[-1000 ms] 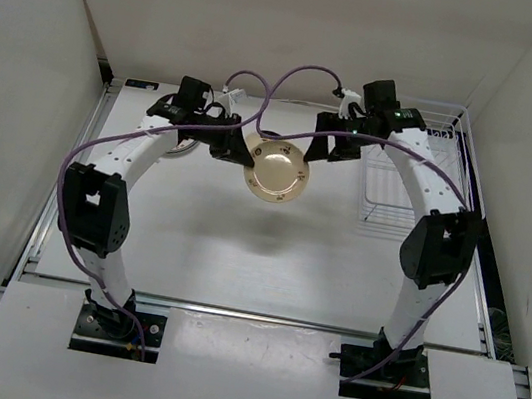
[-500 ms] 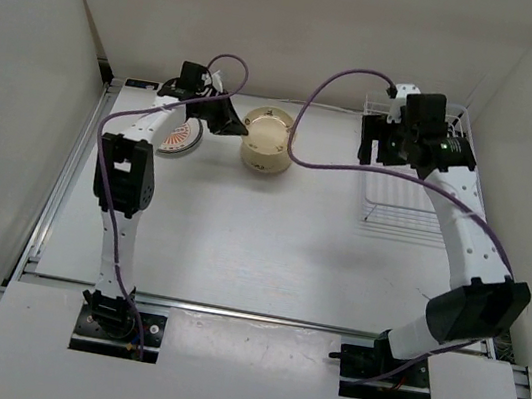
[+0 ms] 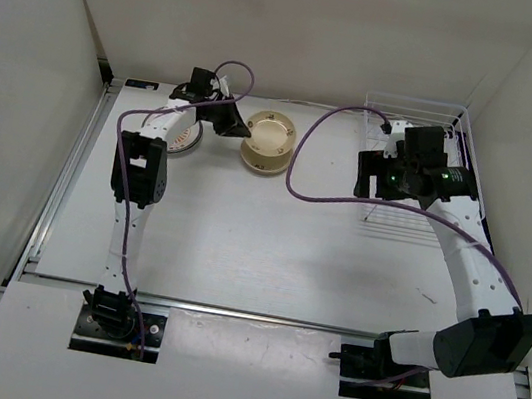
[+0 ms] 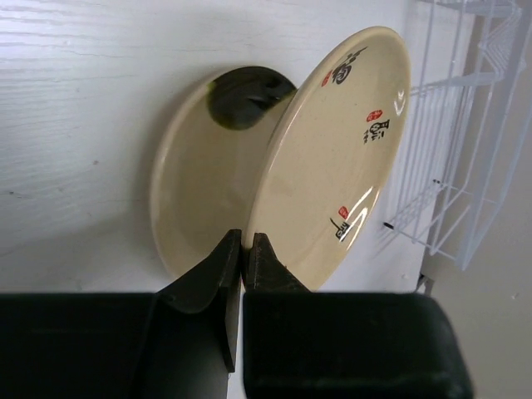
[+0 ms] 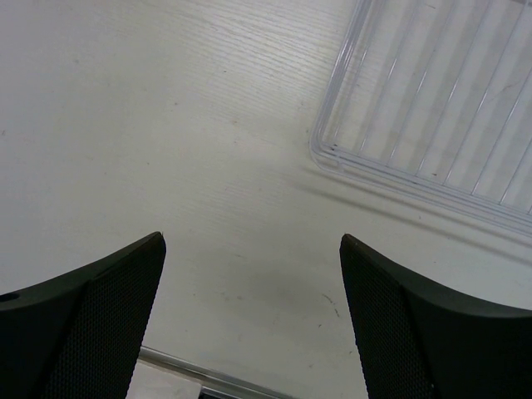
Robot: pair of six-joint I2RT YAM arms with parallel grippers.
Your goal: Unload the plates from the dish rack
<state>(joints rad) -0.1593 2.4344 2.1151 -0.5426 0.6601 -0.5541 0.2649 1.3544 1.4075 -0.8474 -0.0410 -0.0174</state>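
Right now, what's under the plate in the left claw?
Another cream plate lies flat on the table, beneath the tilted held plate. Its right side is covered; whether they touch is unclear.

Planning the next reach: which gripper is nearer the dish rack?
Right. The right gripper hangs open just beside the dish rack; the left gripper is far across the table, shut on a cream plate.
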